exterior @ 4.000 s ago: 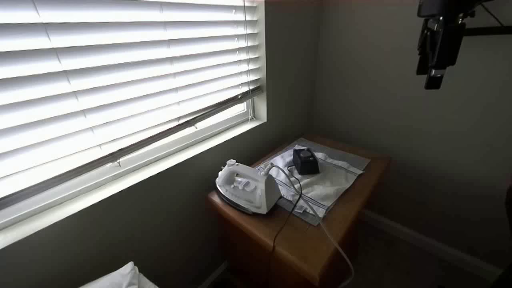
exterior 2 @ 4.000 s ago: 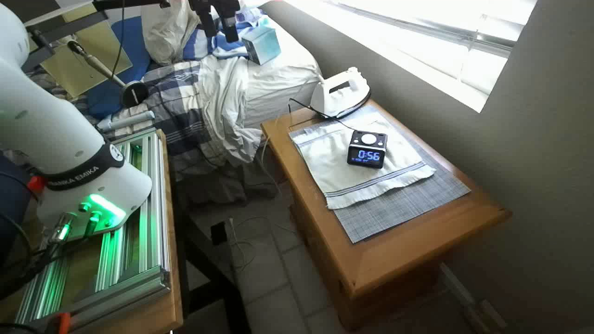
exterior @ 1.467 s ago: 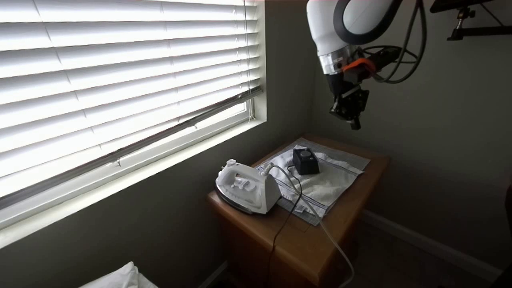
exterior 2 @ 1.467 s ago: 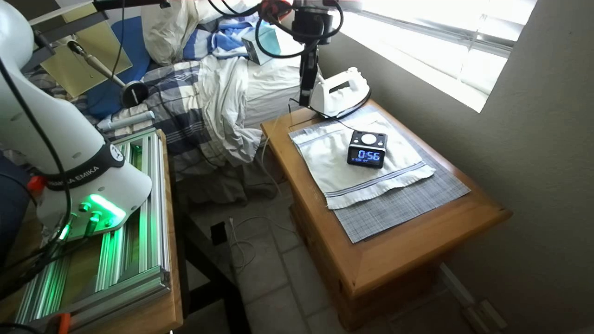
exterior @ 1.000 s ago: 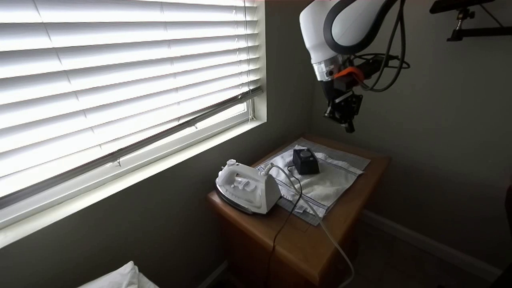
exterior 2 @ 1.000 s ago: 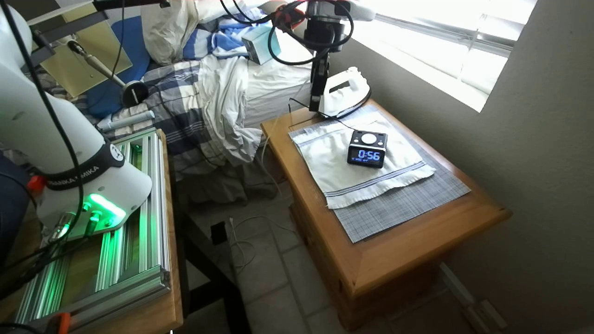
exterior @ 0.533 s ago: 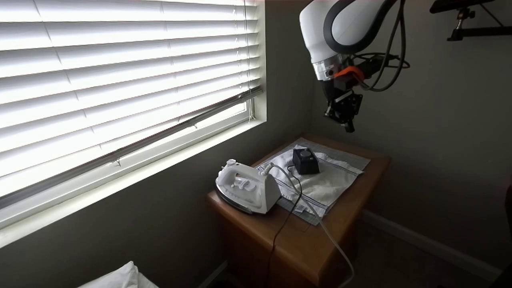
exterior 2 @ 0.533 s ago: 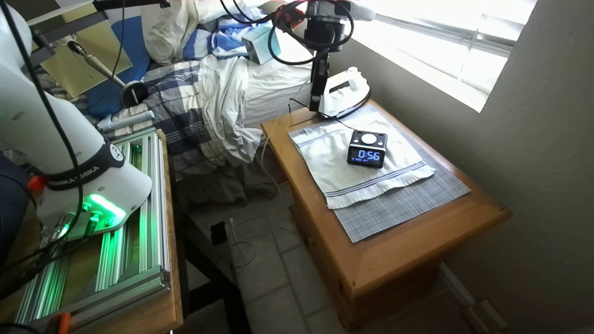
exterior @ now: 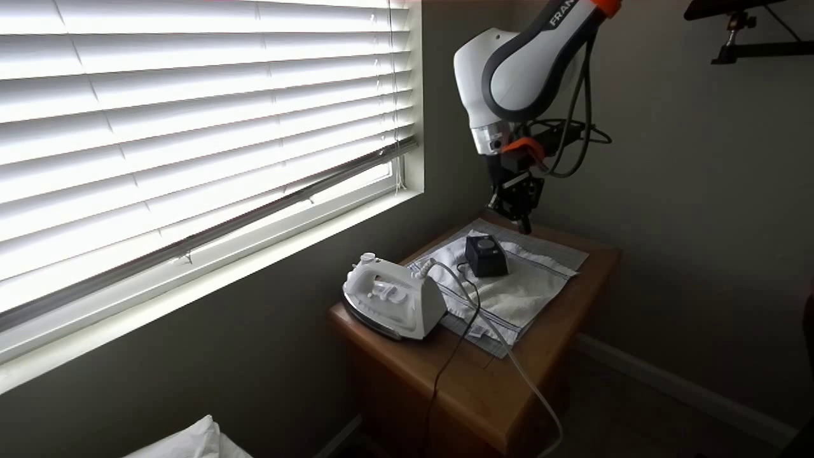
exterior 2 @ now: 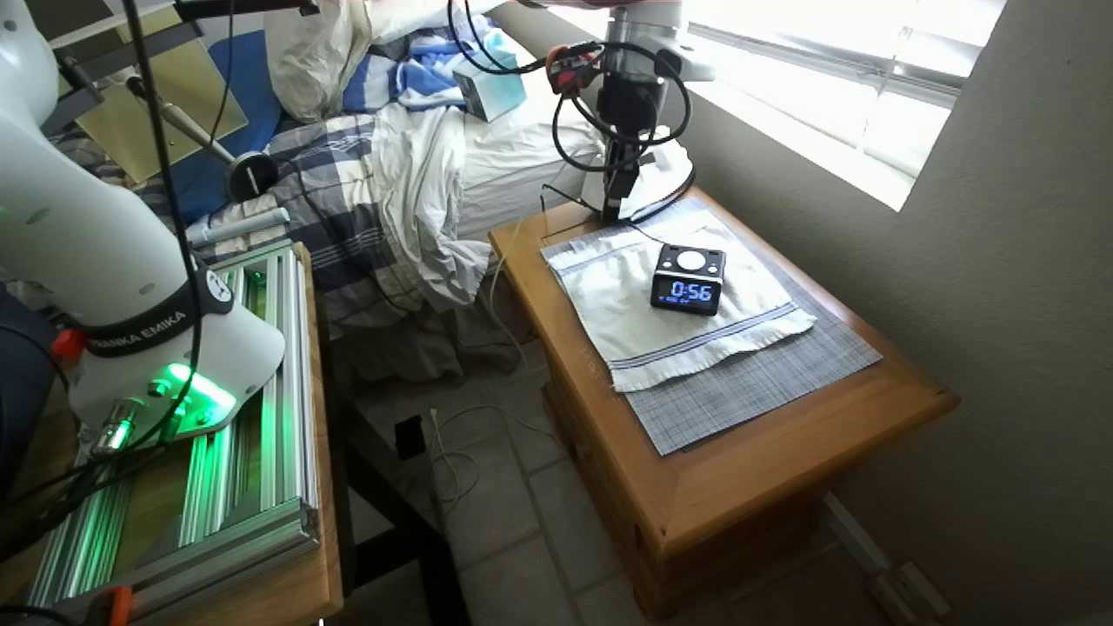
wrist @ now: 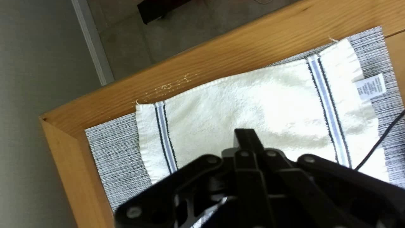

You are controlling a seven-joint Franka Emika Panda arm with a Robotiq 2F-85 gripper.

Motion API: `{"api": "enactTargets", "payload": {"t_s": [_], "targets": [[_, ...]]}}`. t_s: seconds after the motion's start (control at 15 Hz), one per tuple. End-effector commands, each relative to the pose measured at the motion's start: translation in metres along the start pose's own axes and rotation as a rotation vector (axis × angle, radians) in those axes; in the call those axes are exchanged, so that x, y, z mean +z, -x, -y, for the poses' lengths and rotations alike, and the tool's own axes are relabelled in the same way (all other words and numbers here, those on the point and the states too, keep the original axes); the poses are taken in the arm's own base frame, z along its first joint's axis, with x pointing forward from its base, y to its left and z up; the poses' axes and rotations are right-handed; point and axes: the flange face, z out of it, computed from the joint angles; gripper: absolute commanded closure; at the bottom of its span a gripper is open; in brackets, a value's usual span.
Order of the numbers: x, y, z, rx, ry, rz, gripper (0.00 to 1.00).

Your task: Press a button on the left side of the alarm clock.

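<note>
Black hand [wrist: 245, 133] clear of alarm clock [exterior 2: 687, 280] edges

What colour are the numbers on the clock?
Blue. The numbers on the clock show best in an exterior view.

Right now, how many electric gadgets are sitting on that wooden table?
2. The white iron sits at one end of the table; the black alarm clock sits on the towel. A hidden third seems unlikely: both exterior views show the table, from different sides.
</note>
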Motion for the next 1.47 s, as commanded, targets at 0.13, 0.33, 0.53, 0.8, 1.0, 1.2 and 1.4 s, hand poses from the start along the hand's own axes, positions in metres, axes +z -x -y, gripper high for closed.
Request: {"api": "enactTargets", "payload": {"t_s": [0.13,0.33,0.53,0.8,1.0,1.2,1.4], "targets": [[0.041,-0.032,0.014,0.024,-0.02,0.057,1.0],[0.051,-0.044,0.004,0.06,0.008,0.057,1.0],[0.051,-0.057,-0.003,0.08,0.011,0.048,1.0],[0.047,-0.07,0.0,0.072,0.009,0.049,1.0],[0.049,-0.075,0.003,0.07,0.013,0.067,1.0],[0.052,-0.08,0.004,0.077,0.026,0.08,1.0],[0.054,-0.086,0.005,0.079,0.029,0.087,1.0]]}}
